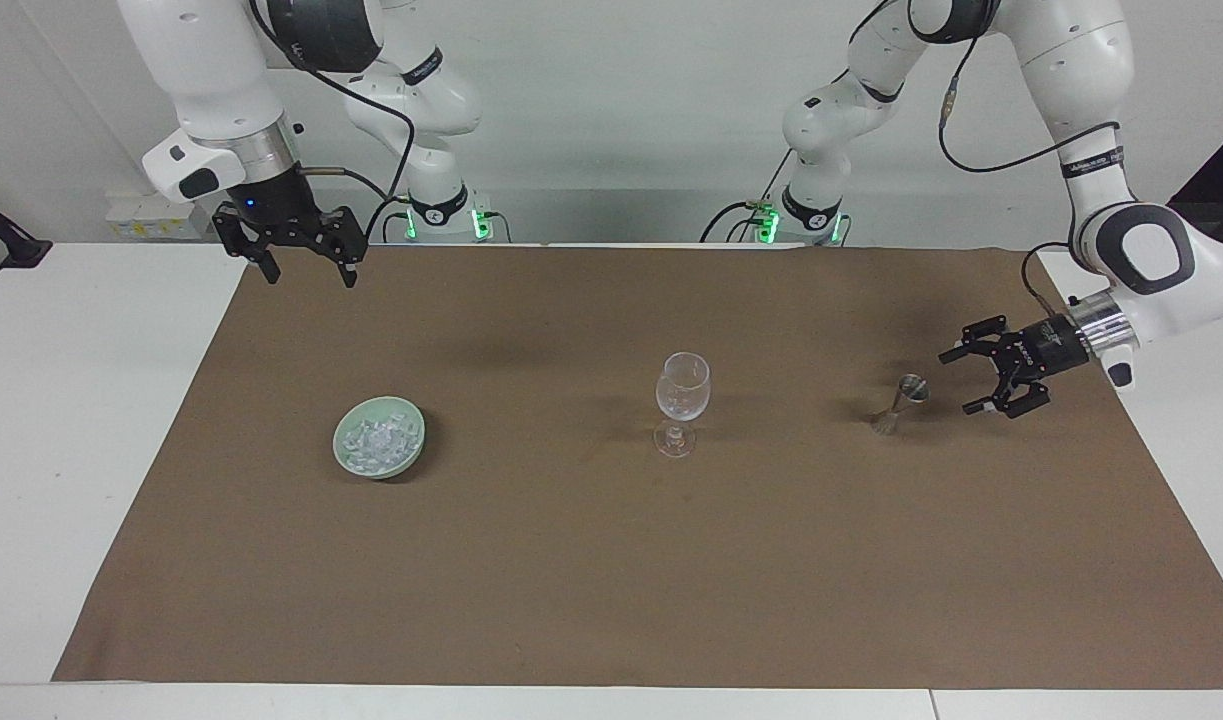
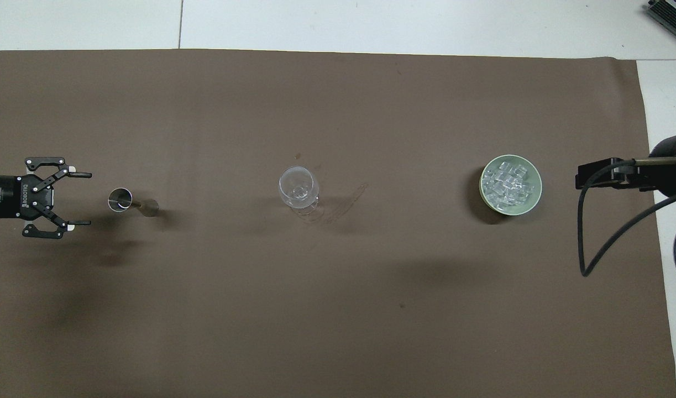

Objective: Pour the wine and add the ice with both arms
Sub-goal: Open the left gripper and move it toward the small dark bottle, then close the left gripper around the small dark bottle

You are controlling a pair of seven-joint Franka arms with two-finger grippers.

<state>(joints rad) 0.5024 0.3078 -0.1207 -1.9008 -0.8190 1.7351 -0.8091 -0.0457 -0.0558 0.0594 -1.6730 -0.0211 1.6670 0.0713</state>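
Progress is slight in the facing view: the stemmed clear glass [image 1: 682,400] stands upright and looks empty near the middle of the brown cloth [image 1: 611,580], so both the pouring and the icing are judged to be left. The ice [image 1: 376,443], a heap of small clear-whitish cubes, is seen lying in the pale green round bowl [image 1: 379,437] toward the right arm's end of the surface, untouched. The small silver metal double-cone measuring cup [image 1: 901,402] is seen upright toward the left arm's end; whether it holds any liquid cannot be told. The black two-finger left tool [image 1: 972,378] is turned sideways just beside that cup, its fingers spread and nothing held; a grasp of the cup is judged to be the step in hand. The black two-finger right tool [image 1: 308,265] is parked up in the air over the cloth's edge by the robots, fingers spread and empty, and that arm is waiting. The white surface [image 1: 91,420] is covered mostly by the cloth, and a pale wall is seen at the robots' end.

From overhead, the left tool [image 2: 80,199] is seen with spread fingers pointing at the measuring cup [image 2: 120,199], apart from it. The glass [image 2: 299,188] is lined up between the cup and the bowl [image 2: 511,209], where the ice [image 2: 508,184] is piled. Only the right arm's tool, wrist and cable are shown there.
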